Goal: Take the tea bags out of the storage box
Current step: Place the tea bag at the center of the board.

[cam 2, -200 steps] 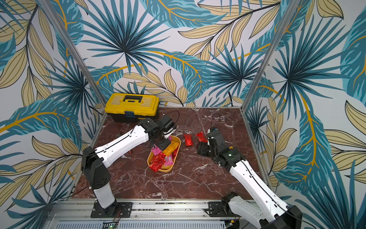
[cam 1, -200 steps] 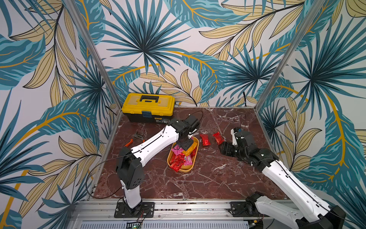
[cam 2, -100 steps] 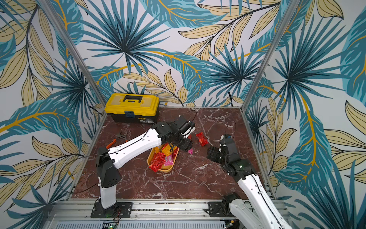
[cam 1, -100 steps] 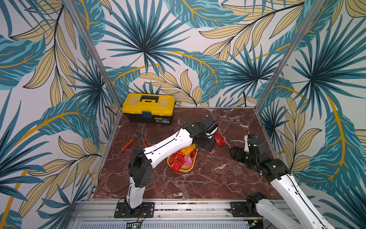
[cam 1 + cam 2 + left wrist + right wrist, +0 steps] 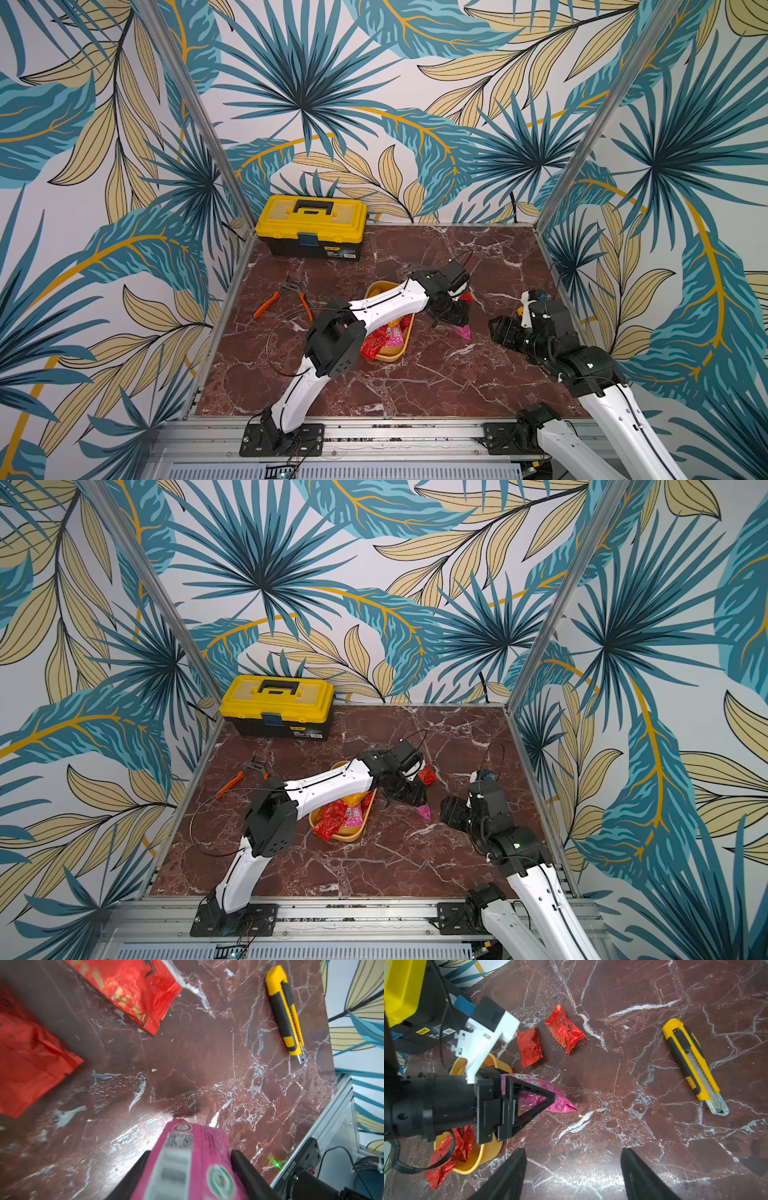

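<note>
Beside the box (image 5: 481,1157), my left gripper (image 5: 190,1155) clamps a pink tea bag (image 5: 562,1103), tip at the marble (image 5: 612,1136). My right gripper (image 5: 573,1151) hangs empty, jaws apart.

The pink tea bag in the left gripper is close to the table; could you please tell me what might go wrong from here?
1. The left gripper holds the pink tea bag by one end, close beside the storage box. If it is released carelessly, the crinkly foil might slide back against the rim.
2. The right gripper is open and hovers close by. If both grippers go for the box, they could collide.
</note>
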